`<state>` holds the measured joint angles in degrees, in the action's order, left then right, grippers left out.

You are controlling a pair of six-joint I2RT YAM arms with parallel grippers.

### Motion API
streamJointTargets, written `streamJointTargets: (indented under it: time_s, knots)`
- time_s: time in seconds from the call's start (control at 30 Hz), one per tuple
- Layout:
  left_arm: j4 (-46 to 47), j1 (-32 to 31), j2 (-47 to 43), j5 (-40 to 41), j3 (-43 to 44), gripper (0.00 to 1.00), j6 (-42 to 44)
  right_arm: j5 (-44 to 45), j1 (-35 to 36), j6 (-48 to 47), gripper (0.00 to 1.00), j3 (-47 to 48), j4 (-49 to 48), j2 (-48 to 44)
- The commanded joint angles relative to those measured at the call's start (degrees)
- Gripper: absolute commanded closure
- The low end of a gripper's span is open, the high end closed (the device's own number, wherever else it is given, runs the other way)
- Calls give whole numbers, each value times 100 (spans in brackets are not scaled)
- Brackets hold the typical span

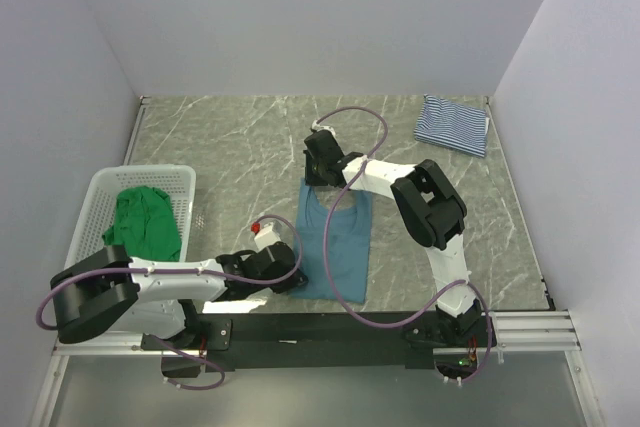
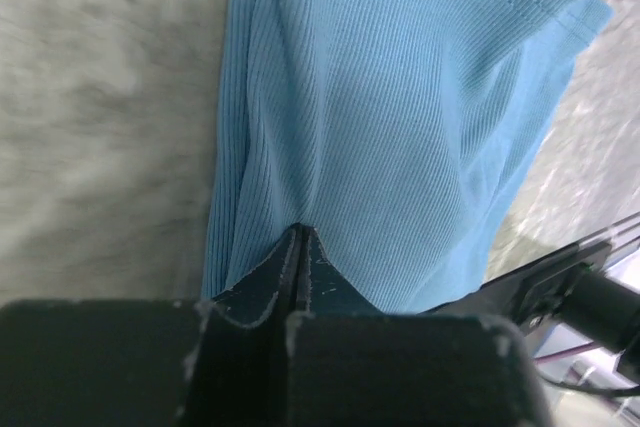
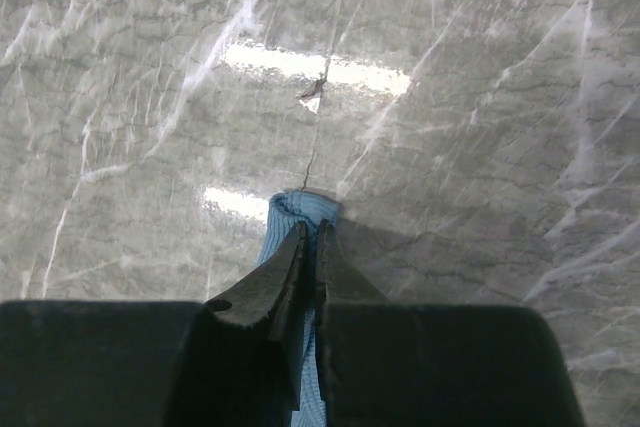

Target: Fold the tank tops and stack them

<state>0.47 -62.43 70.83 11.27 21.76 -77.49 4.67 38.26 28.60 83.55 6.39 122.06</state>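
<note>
A teal-blue tank top (image 1: 338, 247) lies flat in the middle of the table, straps pointing away from me. My left gripper (image 1: 292, 277) is at its near left corner; in the left wrist view the gripper (image 2: 300, 234) is shut on the ribbed teal fabric (image 2: 400, 117), which puckers toward the tips. My right gripper (image 1: 318, 179) is at the far left strap, and the wrist view shows the gripper (image 3: 312, 232) shut on the bunched strap (image 3: 300, 209). A folded striped tank top (image 1: 452, 125) lies at the far right corner. A green tank top (image 1: 145, 222) is crumpled in the basket.
The white mesh basket (image 1: 100, 187) stands at the left edge of the marble table (image 1: 230, 137). A purple cable (image 1: 352, 292) from the right arm loops over the teal top. Grey walls close in the table on three sides.
</note>
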Motion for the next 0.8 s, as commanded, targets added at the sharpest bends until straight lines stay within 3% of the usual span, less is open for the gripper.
streamJointTargets:
  time_s: [0.0,0.5,0.6,0.73,0.77]
  knots:
    - [-600,-348,431,437,-5,99,-582,34,-161,-144,100,-23,-173,-218]
    - [-881,-753,590,595,188,98,-829,-317,-416,-469,97,144,-288,-59]
    - [-1084,-744,537,701,329,96,-750,-335,-407,-513,84,206,-183,-112]
    - [-1321,-744,432,841,557,93,-627,-361,-416,-522,55,294,63,-296]
    - [-1365,-744,371,877,610,92,-592,-361,-425,-522,53,294,133,-349]
